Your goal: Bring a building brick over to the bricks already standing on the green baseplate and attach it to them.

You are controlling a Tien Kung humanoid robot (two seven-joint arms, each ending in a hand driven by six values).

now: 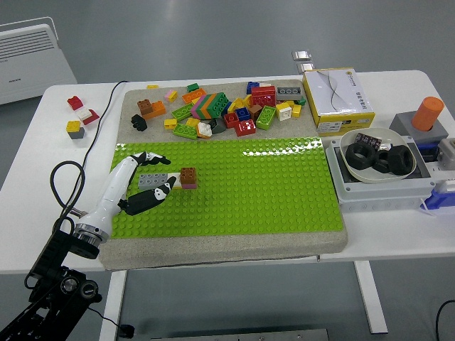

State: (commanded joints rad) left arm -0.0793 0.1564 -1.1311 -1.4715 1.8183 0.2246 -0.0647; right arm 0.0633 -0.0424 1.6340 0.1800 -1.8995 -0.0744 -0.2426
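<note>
Left arm: white shell, black joints

The forearm [117, 190] is a smooth white tapered casing ending in a silver ring, then black jointed parts below. A black cable [62, 186] loops beside it. The left hand [148, 186] has black fingers with white patches.

Left hand [146, 186] covers the lower-right edge of the grey brick [154, 180], so contact there can't be judged. Left arm's base [43, 298] is cut off at the bottom-left corner. Print on the yellow box [338, 99] is too small to read. White appliance [32, 60] is cropped at the left edge.
</note>
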